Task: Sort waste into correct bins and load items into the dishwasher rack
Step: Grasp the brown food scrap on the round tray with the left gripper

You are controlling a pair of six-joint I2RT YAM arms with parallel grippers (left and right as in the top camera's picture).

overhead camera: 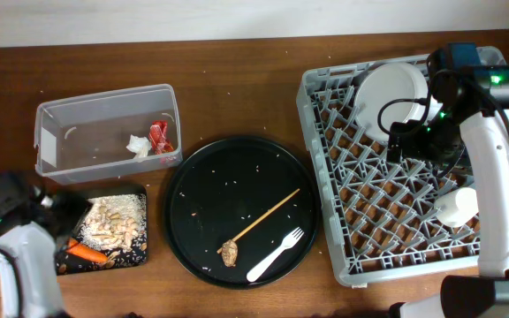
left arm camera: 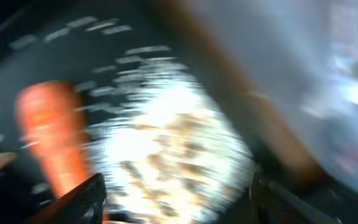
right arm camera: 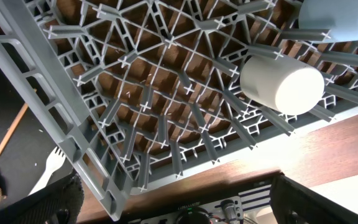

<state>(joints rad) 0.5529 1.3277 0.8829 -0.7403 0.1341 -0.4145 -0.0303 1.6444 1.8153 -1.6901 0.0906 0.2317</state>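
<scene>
The left gripper hangs over the flat black tray at the near left with its jaws apart and nothing in them, and the carrot piece lies on that tray next to the rice scraps. The red wrapper and white tissue sit in the clear tub just beyond it. The right gripper is over the grey rack on the right, jaws wide apart and empty, near the cream cup lying in the rack.

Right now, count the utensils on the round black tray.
2: a white fork near its lower-right edge, a wooden chopstick diagonally across its middle. None seems hidden.
</scene>
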